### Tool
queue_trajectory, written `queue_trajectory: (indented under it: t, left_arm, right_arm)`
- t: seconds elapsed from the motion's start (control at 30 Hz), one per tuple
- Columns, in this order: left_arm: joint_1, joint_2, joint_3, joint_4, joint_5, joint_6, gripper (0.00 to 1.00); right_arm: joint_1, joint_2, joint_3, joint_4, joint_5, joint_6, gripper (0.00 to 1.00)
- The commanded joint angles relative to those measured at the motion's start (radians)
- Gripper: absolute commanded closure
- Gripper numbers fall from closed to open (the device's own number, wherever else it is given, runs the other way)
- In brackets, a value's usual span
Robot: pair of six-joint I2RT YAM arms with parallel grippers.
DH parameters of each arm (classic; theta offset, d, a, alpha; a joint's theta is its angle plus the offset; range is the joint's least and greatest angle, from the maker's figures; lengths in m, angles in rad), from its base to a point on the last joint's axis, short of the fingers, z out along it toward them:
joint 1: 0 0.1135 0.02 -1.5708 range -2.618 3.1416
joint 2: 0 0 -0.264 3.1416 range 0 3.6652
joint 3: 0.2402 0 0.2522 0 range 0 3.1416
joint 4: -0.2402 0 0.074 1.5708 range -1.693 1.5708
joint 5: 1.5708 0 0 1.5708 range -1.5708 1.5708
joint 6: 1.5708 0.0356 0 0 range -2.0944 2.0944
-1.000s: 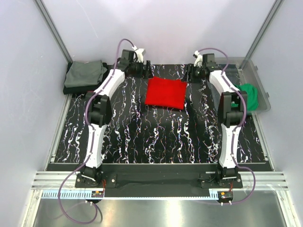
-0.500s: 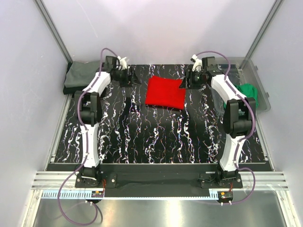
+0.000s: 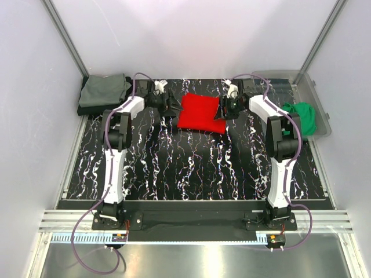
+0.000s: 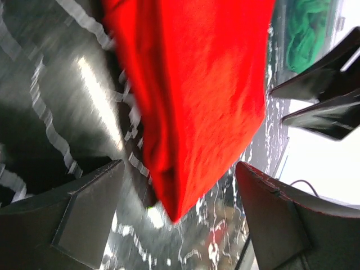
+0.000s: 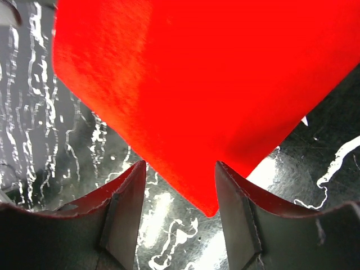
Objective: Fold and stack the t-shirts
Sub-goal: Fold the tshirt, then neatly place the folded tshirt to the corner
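Flanking the folded red t-shirt [image 3: 202, 113], which lies flat at the far middle of the tabletop [image 3: 191, 168], the left tool [image 3: 174, 108] sits at its left edge and the right tool [image 3: 221, 110] at its right edge. Both tools are spread apart, each with a shirt corner poking between its fingers and nothing pinched yet. The cloth looks soft, light and limp in several layers, so I judge it would sag or unfold if lifted by the top layer only. Best to take both side corners through the whole thickness, lower finger slid under on the glossy top. Both arms reach far forward, forearms angled inward, tools low and facing each other. A grey-olive t-shirt [image 3: 104, 90] is stacked far left, and a green t-shirt [image 3: 305, 116] sits in the clear bin [image 3: 313, 87].
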Motion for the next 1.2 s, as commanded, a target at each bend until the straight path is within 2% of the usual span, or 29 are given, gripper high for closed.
queue_trajectory:
  t: [0.0,0.2,0.3,0.33,0.37,0.43,0.47,0.57,0.7,0.77,0.87,0.9,1.07,1.17]
  left_arm:
    - [-0.033,0.081,0.08,0.096,0.028,-0.039,0.12]
    - [-0.116,0.169,0.14,0.156,0.03,-0.091,0.16]
    - [-0.144,0.169,0.128,0.178,0.036,-0.111,0.37]
    - [-0.147,0.164,0.12,0.178,0.031,-0.11,0.51]
    - [-0.148,0.144,0.114,0.17,0.027,-0.105,0.59]
    - [-0.141,0.112,0.108,0.126,-0.01,-0.049,0.69]
    - [-0.13,0.068,0.111,0.056,-0.028,-0.014,0.81]
    - [-0.096,-0.033,0.134,-0.079,-0.127,0.129,1.0]
    - [-0.043,-0.127,0.175,-0.254,-0.211,0.369,1.0]
    - [-0.01,-0.163,0.197,-0.355,-0.286,0.437,1.0]
    - [0.031,-0.169,0.296,-0.481,-0.384,0.574,1.0]
    - [0.039,-0.169,0.313,-0.505,-0.412,0.629,1.0]
    - [0.096,-0.207,0.361,-0.529,-0.539,0.697,1.0]
    - [0.102,-0.21,0.407,-0.539,-0.631,0.787,1.0]
  right_arm:
    - [0.003,0.012,0.025,-0.013,0.018,-0.032,0.41]
    - [0.003,0.028,0.044,-0.026,0.025,-0.035,0.4]
    - [0.003,0.028,0.05,-0.028,0.023,-0.034,0.4]
    - [0.003,0.026,0.053,-0.026,0.025,-0.034,0.4]
    - [0.003,0.023,0.056,-0.028,0.028,-0.031,0.4]
    - [0.001,-0.007,0.068,-0.032,0.038,-0.035,0.4]
    - [0.0,-0.044,0.074,-0.051,0.041,-0.041,0.4]
    - [-0.014,-0.141,0.076,-0.091,0.049,-0.113,0.39]
    - [-0.031,-0.236,0.004,-0.102,0.104,-0.152,0.39]
    - [-0.039,-0.273,-0.041,-0.098,0.106,-0.161,0.39]
    - [-0.04,-0.299,-0.099,-0.089,0.106,-0.175,0.39]
    - [-0.042,-0.301,-0.111,-0.091,0.098,-0.176,0.39]
    - [-0.046,-0.298,-0.145,-0.083,0.081,-0.169,0.39]
    - [-0.046,-0.298,-0.147,-0.077,0.064,-0.166,0.39]
